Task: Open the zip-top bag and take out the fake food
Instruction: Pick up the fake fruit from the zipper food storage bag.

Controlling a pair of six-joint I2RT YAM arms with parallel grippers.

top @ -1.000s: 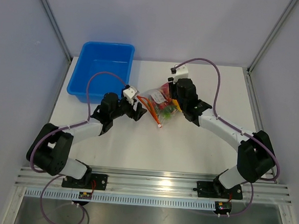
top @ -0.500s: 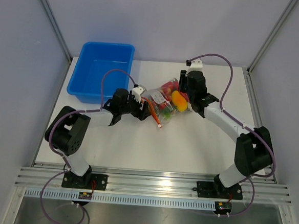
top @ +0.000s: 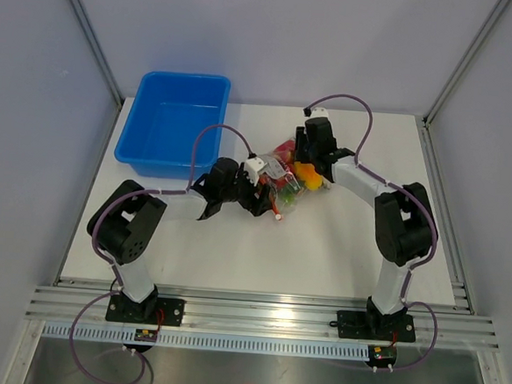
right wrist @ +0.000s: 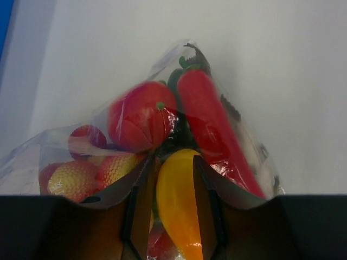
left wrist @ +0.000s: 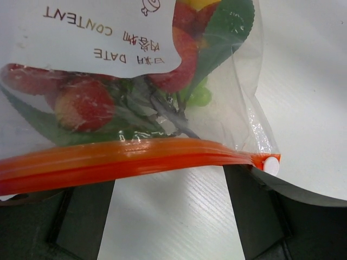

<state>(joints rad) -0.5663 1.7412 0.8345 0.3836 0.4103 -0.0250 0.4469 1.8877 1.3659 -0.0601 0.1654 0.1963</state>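
The zip-top bag (top: pixel 278 171) lies mid-table, clear, with an orange-red zip strip (left wrist: pixel 135 154), a white slider (left wrist: pixel 269 164) and a white label (left wrist: pixel 108 32). The fake food inside shows as red pieces (left wrist: pixel 81 105), green grapes (left wrist: pixel 198 97), a red tomato (right wrist: pixel 141 116), a red chili (right wrist: pixel 209 119) and a yellow-orange pepper (right wrist: pixel 176 200). My left gripper (left wrist: pixel 168 184) is open, and the zip strip lies across both fingertips; it also shows in the top view (top: pixel 260 195). My right gripper (right wrist: pixel 174 173) is partly open just above the bag's far end, over the pepper (top: pixel 307 173).
A blue plastic tub (top: pixel 171 125) stands at the back left of the white table (top: pixel 234 252). Grey walls and frame posts close in the sides and back.
My left gripper has moved right, up to the bag's zip strip. My right gripper has come down over the bag's far end.
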